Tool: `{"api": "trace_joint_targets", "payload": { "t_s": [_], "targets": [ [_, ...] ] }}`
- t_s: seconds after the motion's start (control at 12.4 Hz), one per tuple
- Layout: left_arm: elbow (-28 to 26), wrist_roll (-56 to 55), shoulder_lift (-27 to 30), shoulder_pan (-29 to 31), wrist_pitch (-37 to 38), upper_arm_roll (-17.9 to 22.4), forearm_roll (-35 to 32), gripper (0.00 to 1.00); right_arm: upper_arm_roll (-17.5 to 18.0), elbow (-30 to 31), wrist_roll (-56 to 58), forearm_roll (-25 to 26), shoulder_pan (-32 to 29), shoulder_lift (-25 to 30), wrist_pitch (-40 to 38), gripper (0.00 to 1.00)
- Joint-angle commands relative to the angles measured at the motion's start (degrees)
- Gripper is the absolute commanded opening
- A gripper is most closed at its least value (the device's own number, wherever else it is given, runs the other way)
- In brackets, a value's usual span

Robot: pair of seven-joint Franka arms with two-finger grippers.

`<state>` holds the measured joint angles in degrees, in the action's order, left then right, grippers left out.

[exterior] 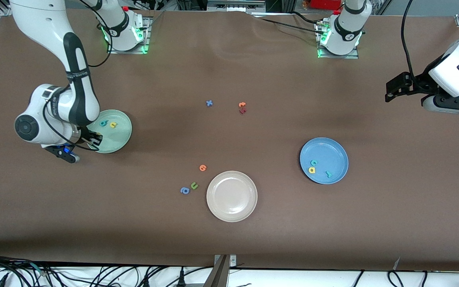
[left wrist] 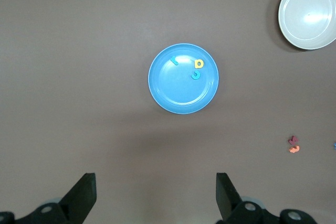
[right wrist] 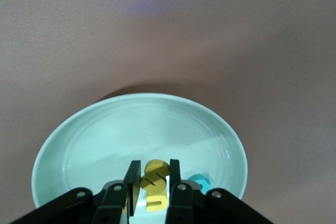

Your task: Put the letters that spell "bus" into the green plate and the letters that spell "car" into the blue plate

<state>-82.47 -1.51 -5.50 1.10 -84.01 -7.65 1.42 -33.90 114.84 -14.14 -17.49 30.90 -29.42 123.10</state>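
The green plate (exterior: 120,137) lies at the right arm's end of the table. A teal "b" (exterior: 102,123) and a yellow "u" (exterior: 113,125) lie in it. My right gripper (exterior: 95,139) hangs low over this plate's rim. In the right wrist view the right gripper (right wrist: 155,167) is shut on a yellow "s" (right wrist: 157,178) above the green plate (right wrist: 131,129). The blue plate (exterior: 331,151) holds a teal "c" (exterior: 314,162), a yellow "a" (exterior: 311,170) and a teal "r" (exterior: 328,173). My left gripper (left wrist: 156,198) is open and empty, raised off to one side of the blue plate (left wrist: 178,90).
A beige plate (exterior: 232,195) sits near the front camera, mid-table. Beside it lie an orange letter (exterior: 203,168), a green "u" (exterior: 194,185) and a blue "a" (exterior: 185,190). Farther back lie a blue cross-shaped piece (exterior: 209,103) and an orange and a dark red letter (exterior: 242,107).
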Motion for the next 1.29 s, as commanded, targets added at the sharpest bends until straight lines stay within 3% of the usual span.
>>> {"api": "trace_joint_targets", "payload": {
  "t_s": [0.0, 0.08, 0.48, 0.81, 1.05, 1.21],
  "targets": [
    [0.9, 1.2, 0.3, 0.2, 1.3, 0.0, 0.5, 1.0, -0.3, 1.0, 1.1, -1.1, 0.1, 0.9, 0.5, 0.93],
    [0.9, 1.1, 0.3, 0.2, 1.3, -0.1, 0.5, 1.0, -0.3, 0.8, 1.0, -1.1, 0.2, 1.5, 0.0, 0.99],
    [0.9, 1.1, 0.3, 0.2, 1.3, -0.4, 0.5, 1.0, -1.9, -6.9, -0.2, -1.2, 0.1, 8.4, -17.4, 0.99],
    [0.9, 1.1, 0.3, 0.2, 1.3, -0.3, 0.5, 1.0, -3.1, -11.4, 0.1, 0.0, 0.1, 15.1, -25.9, 0.99],
    [0.9, 1.2, 0.3, 0.2, 1.2, -0.3, 0.6, 1.0, -3.0, -21.2, 0.1, 6.0, 0.1, 16.7, -36.1, 0.99],
    [0.9, 1.2, 0.1, 0.1, 1.0, -0.2, 0.6, 1.0, -4.4, -27.8, 0.9, 6.3, -0.1, 16.6, -41.6, 0.99]
  ]
}}
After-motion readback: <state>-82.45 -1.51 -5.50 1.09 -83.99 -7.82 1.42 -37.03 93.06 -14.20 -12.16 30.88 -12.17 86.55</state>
